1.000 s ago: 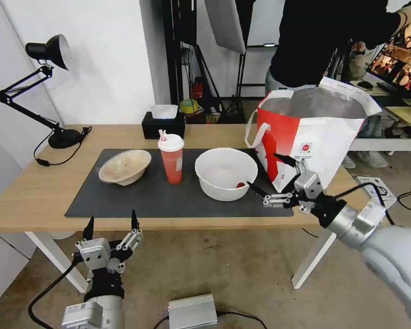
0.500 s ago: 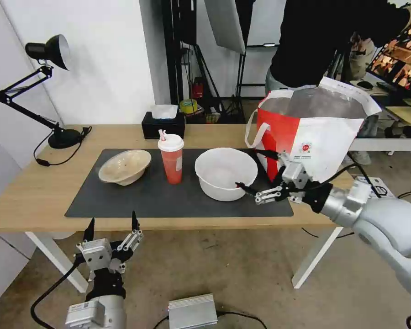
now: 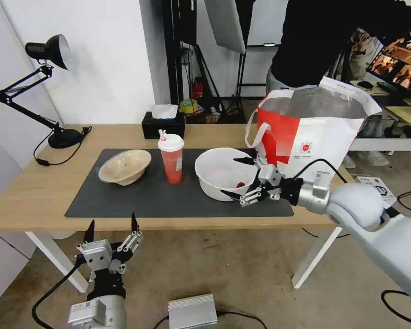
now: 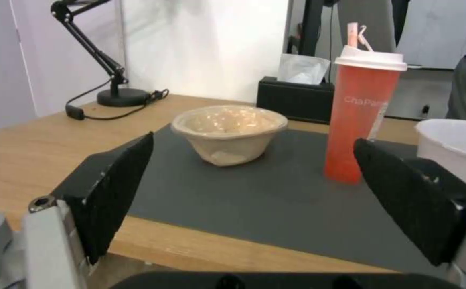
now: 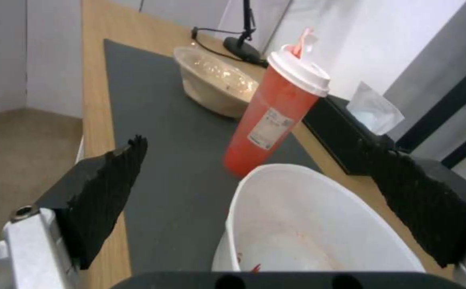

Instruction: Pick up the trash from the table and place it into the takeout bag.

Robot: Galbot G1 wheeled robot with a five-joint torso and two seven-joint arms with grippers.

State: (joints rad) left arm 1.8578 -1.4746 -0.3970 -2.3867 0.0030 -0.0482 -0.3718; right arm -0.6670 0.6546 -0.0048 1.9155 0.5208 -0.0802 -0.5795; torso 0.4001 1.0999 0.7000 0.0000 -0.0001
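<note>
The right tool point(image 3: 239, 177) has been brought in, spread wide, around the white bowl's point(image 3: 220, 173) near rim. No grip is made yet, so all trash remains on the bench point(image 3: 27, 192). The left tool point(image 3: 110, 224) is held wide below the bench edge.

White bowl point(image 3: 223, 171), red cup point(image 3: 171, 160) — white lid, beige bowl point(image 3: 124, 165), red-and-white bag point(image 3: 306, 137), dark grey mat point(image 3: 137, 196).

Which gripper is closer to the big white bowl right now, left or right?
Right. The right gripper is open at the white bowl's rim, on the side facing the takeout bag. The left gripper hangs open below the table's front edge, well away.
</note>
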